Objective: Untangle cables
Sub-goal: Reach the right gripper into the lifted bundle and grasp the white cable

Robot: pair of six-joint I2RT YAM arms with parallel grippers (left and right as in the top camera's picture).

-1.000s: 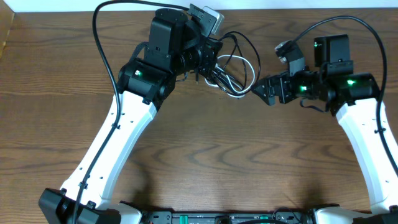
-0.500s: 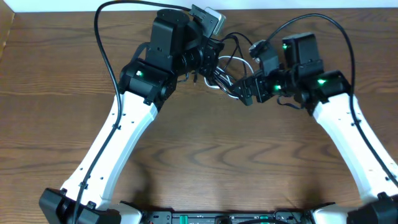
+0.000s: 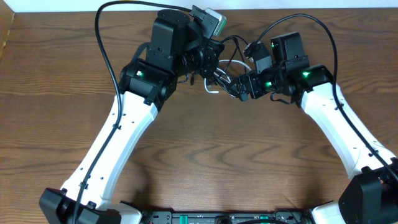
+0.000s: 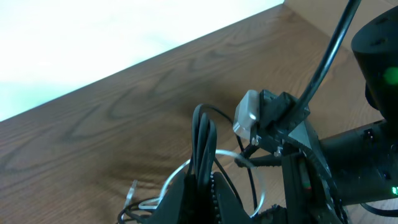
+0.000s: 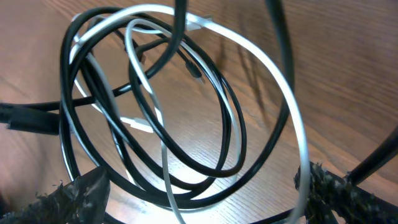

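A black cable (image 5: 235, 134) and a white cable (image 5: 292, 106) hang coiled together in a tangle above the wooden table (image 3: 205, 155). My left gripper (image 3: 209, 73) is shut on a bundle of black cable strands (image 4: 202, 134) and holds it up. White loops (image 4: 180, 174) hang beside its jaws (image 4: 202, 196). My right gripper (image 3: 241, 87) is wide open right at the tangle. In the right wrist view the black and white loops sit between its spread fingertips (image 5: 202, 196). A white cable end (image 3: 210, 91) pokes out below the left gripper.
The right arm's wrist and its camera (image 4: 255, 115) fill the right side of the left wrist view, close to the held bundle. Thick black arm cables (image 3: 102, 43) arc over the back of the table. The table's far edge (image 4: 143, 53) is just behind the tangle.
My right arm has swung left across the table, and its open gripper now reaches the tangle. The left arm and its held cable bundle have stayed put.
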